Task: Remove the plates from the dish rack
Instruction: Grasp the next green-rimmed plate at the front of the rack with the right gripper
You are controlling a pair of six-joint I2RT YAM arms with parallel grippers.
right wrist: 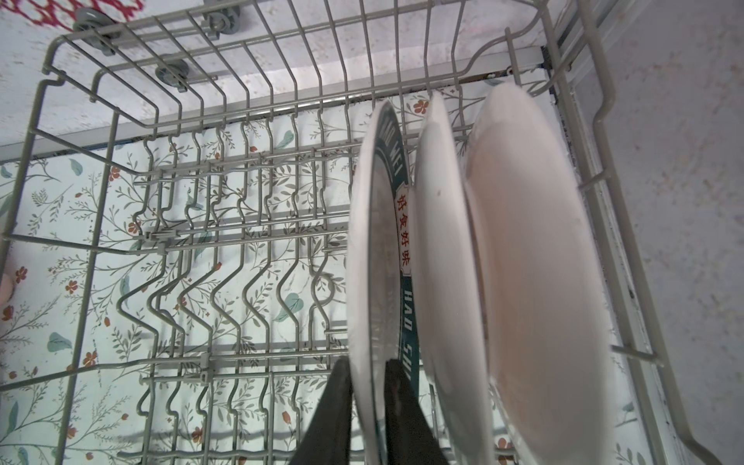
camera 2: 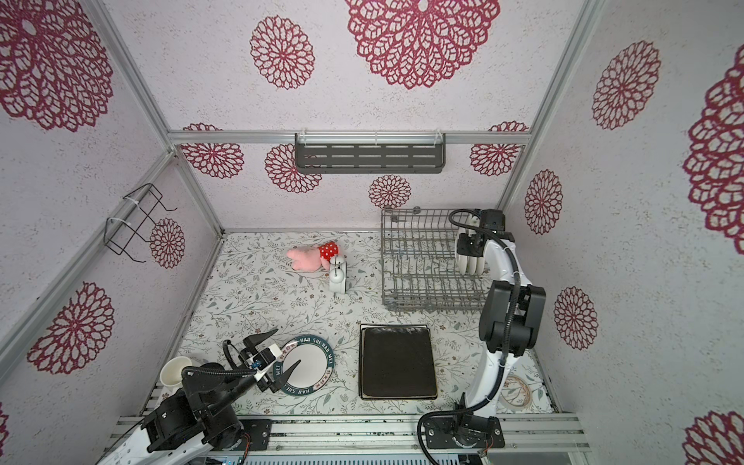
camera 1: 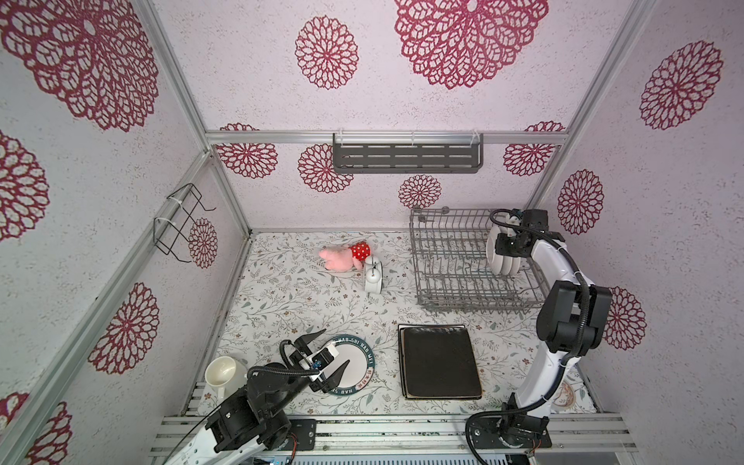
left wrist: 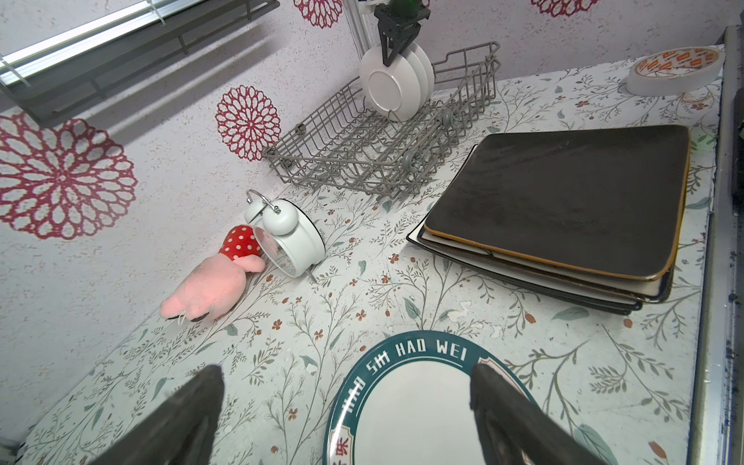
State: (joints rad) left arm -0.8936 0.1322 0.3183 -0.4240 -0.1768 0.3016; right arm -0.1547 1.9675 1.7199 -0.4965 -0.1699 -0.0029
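Rack sits at the table's far right, close to the back wall and right wall; most tine rows are bare. 3 round plates stand upright on edge at its right end, side by side. R gripper reaches down from above onto the leftmost one, the rimmed plate: in the right wrist view one finger lies on each face of its top rim, jaws clamped on it. The plate's foot still sits among the tines. The next plate stands just beside the gripped one, w/ a narrow gap; the third is nearest the rack's right side wire.

Near front centre lies a stack of square and rect. plates, dark one on top, flat on the table, apart from the rack's front edge. Left of it lies a round plate w/ teal lettered rim, flat. L gripper hovers over its left part, jaws spread wide, holding nothing.

Open table runs between stack and rack, and across the mid-left.

Smaller stuff: mug at front left by the L arm; clock upright left of the rack, touching a pink plush; tape roll at the front right corner, behind the R arm's base.
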